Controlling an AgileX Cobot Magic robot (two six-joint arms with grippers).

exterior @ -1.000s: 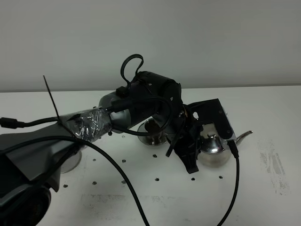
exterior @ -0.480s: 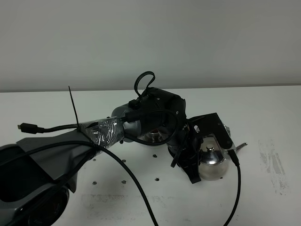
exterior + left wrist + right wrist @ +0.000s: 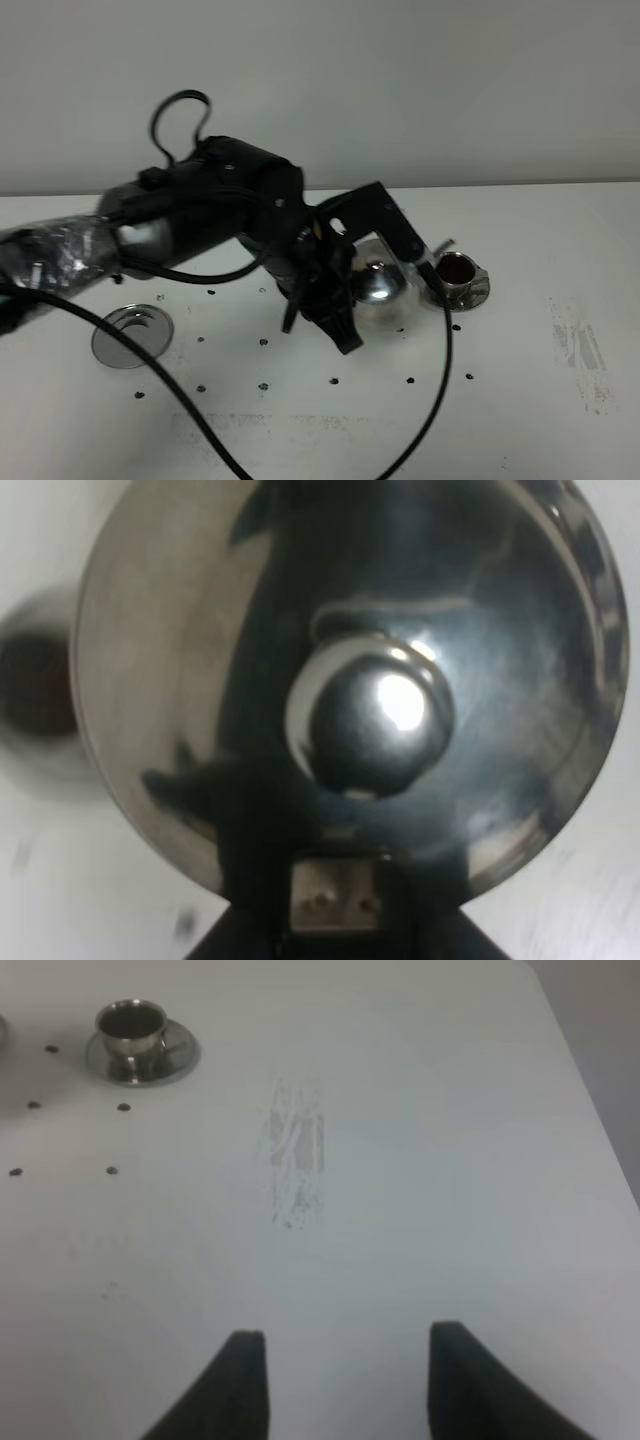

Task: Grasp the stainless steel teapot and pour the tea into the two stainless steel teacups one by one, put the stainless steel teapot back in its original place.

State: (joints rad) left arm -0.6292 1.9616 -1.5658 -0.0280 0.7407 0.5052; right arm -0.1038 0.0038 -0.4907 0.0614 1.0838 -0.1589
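My left gripper (image 3: 352,300) reaches across the middle and is shut on the loop handle of the stainless steel teapot (image 3: 380,288). In the left wrist view the teapot's lid (image 3: 200,660) fills the frame, with its knob (image 3: 372,715) in the centre. One teacup (image 3: 456,270) with reddish-brown tea stands on its saucer (image 3: 478,294) just right of the teapot. It also shows in the right wrist view as a cup (image 3: 130,1022) of dark tea. The other teacup is hidden behind the arm. The empty round saucer (image 3: 130,336) lies far left. My right gripper (image 3: 347,1380) hangs open over bare table.
A black cable (image 3: 420,400) loops from the left arm down over the front of the white table (image 3: 540,400). A scuffed patch (image 3: 580,350) marks the table at the right. Small dark dots (image 3: 265,342) are scattered around the middle.
The left arm has swung left and back with the teapot, which has uncovered the filled teacup at the right. The arm now covers the place where a cup showed before.
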